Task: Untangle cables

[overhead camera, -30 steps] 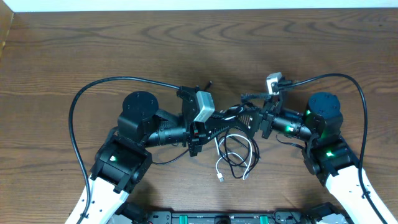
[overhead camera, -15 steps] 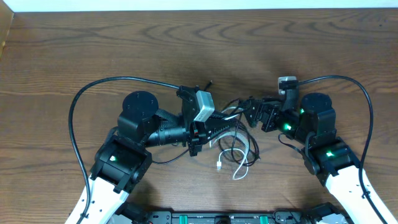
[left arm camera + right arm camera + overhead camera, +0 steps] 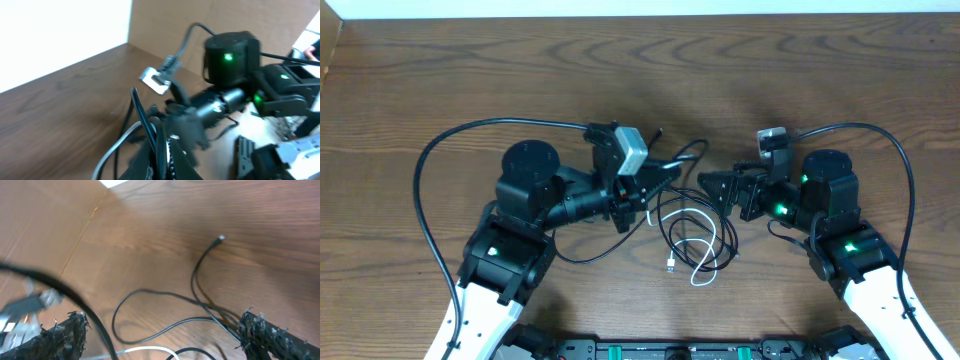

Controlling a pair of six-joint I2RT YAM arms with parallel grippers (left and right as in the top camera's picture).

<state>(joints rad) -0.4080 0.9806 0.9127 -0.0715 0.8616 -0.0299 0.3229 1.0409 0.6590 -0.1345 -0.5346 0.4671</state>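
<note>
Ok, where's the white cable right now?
In the overhead view the white cable lies mid-table, between and just below the left gripper and right gripper, tangled with the black cable.

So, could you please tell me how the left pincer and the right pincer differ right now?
The left pincer is shut, while the right pincer stands wide open. The left pincer grips the cables between its fingers. The right pincer holds nothing, and some strands in its view lie loose on the table. Both pincers point towards each other across the tangle in the middle.
</note>
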